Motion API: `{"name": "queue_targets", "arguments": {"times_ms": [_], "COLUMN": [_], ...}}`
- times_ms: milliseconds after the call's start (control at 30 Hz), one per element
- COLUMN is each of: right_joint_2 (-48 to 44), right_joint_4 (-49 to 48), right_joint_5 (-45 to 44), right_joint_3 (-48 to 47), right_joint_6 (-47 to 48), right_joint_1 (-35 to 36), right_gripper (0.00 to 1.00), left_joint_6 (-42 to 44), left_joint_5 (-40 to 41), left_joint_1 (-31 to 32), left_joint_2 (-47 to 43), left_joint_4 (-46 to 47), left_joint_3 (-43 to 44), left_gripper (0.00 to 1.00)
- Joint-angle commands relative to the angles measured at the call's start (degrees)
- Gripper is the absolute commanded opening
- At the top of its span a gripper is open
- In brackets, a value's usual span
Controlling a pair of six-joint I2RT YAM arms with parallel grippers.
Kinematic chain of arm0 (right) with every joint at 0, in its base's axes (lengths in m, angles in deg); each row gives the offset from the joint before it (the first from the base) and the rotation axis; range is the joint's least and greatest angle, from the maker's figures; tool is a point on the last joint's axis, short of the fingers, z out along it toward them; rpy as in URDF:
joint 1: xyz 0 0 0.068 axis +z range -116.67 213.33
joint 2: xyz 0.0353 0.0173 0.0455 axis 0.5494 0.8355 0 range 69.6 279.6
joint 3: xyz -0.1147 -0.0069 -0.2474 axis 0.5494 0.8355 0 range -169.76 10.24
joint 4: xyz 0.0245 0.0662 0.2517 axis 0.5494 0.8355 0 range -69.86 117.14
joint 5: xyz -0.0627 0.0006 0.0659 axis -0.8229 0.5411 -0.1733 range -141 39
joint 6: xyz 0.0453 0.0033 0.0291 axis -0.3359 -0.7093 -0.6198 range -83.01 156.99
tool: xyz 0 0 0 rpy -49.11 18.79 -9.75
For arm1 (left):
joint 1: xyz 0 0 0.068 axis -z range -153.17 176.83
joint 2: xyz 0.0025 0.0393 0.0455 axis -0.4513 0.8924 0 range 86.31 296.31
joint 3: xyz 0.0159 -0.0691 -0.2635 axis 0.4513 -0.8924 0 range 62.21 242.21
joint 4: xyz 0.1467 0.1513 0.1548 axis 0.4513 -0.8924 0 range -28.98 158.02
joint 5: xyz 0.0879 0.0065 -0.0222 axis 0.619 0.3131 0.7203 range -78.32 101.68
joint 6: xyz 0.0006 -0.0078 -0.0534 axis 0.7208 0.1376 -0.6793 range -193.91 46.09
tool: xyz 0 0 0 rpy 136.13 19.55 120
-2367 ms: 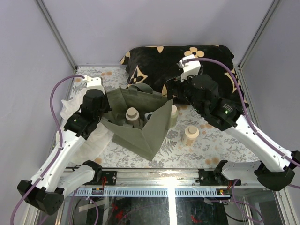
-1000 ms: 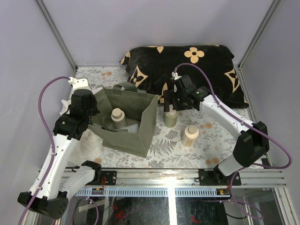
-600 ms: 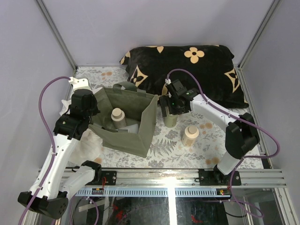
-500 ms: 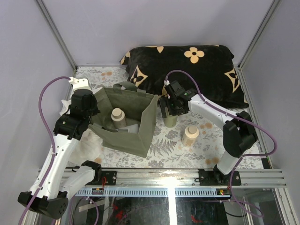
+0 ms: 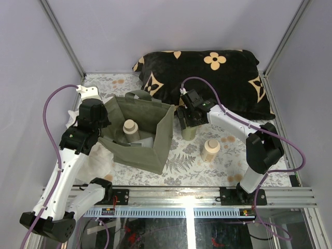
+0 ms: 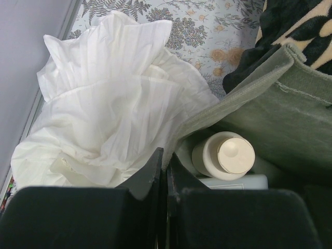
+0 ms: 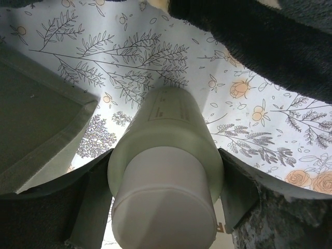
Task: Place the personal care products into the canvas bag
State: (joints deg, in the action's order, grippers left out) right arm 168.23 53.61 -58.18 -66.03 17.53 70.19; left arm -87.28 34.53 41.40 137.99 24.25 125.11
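1. Centrally, the gripped bottle [image 5: 188, 133] stands upright on the floral table cover [image 5: 218, 168]. It is just beside the right outer wall of the canvas bag [image 5: 158, 142] and near the front edge of the black cushion [image 5: 207, 72].
2. Only the right wrist view resolves its form: a pale green cylinder with a rounded shoulder and a narrower, flat-topped cap of a pale pinkish beige. Faint print on the body is too small to read.
3. The right gripper [image 7: 165, 199] reaches over the cap. Its fingers [image 7: 96, 207] lie against opposite sides of the body with no gap visible, so it has the gripped bottle clasped. The bottle's base rests on the table cover.
4. Only the top view shows the whole free bottle [image 5: 210, 149]. It stands upright nearer the arm bases, apart from both the bag and the gripped bottle.
5. The bagged bottle [image 5: 130, 126] stands upright inside the canvas bag. The left wrist view adds its round flat cap and a pale flat item [image 6: 233, 181] just beside it.
6. The left gripper [image 6: 163, 166] has its jaws pressed together on the bag's left rim, where the fabric runs up to the fingertips. In the top view the wrist hides this contact.
7. A crumpled white cloth [image 6: 104, 104] lies against the outside of the bag's left wall.
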Motion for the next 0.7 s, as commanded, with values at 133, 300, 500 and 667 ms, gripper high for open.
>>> {"name": "queue_targets", "arguments": {"times_ms": [133, 300, 500, 667], "right_joint_2": [-1.81, -3.07, -6.57, -9.84], "right_joint_4": [-2.11, 0.62, 5.45, 6.9], "right_joint_5": [-3.88, -5.49, -8.86, -10.57], "right_joint_3": [-0.35, -2.88, -10.68, -20.9], "right_joint_6": [3.45, 5.07, 9.23, 12.76], "right_joint_1": [0.23, 0.23, 0.23, 0.23], "right_gripper": [0.41, 0.11, 0.0, 0.0], "left_joint_6": [-0.08, -0.17, -0.34, -0.5], "left_joint_5": [-0.82, -1.26, -1.66, -1.81], "left_joint_1": [-0.55, -0.59, -0.58, -0.61], "left_joint_2": [-0.33, -0.16, 0.09, 0.7], "left_joint_4": [4.66, 4.74, 4.83, 4.7], "left_joint_3": [-0.1, -0.13, -0.55, -0.64], "left_gripper": [0.0, 0.0, 0.0, 0.0]}}
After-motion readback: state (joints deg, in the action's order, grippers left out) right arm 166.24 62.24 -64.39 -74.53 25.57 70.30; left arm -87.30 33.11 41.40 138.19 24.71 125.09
